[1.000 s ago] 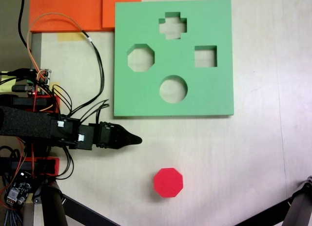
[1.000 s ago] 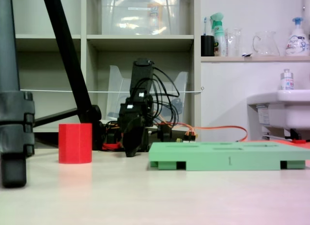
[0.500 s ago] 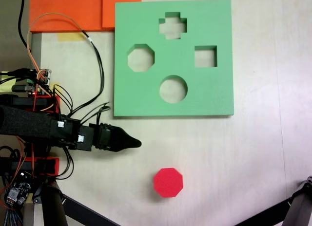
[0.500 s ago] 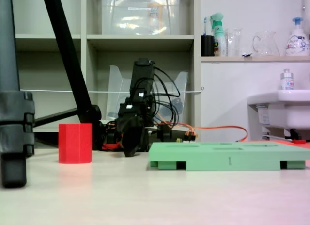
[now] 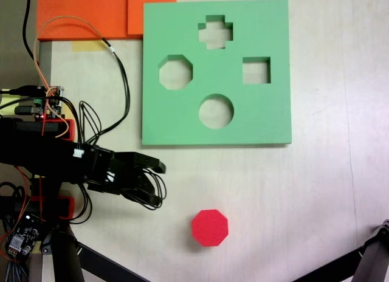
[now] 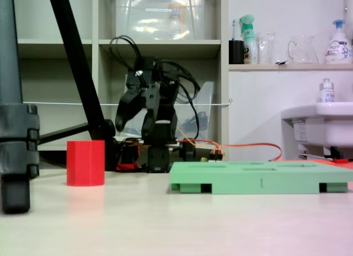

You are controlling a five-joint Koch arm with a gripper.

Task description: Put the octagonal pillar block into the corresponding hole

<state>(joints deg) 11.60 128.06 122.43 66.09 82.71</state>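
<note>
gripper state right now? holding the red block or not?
Gripper: raised above the table, holding nothing; only slightly open. Red block sits alone on the table.

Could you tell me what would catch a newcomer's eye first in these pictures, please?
Most striking is the big green board at the top of the overhead-looking fixed view, with cross, square, round and eight-sided holes. Next comes the bright red block, standing alone on the pale table below the board. At the left edge, the black arm, trailing cables, holds its gripper raised above the table, apart from the block.
</note>
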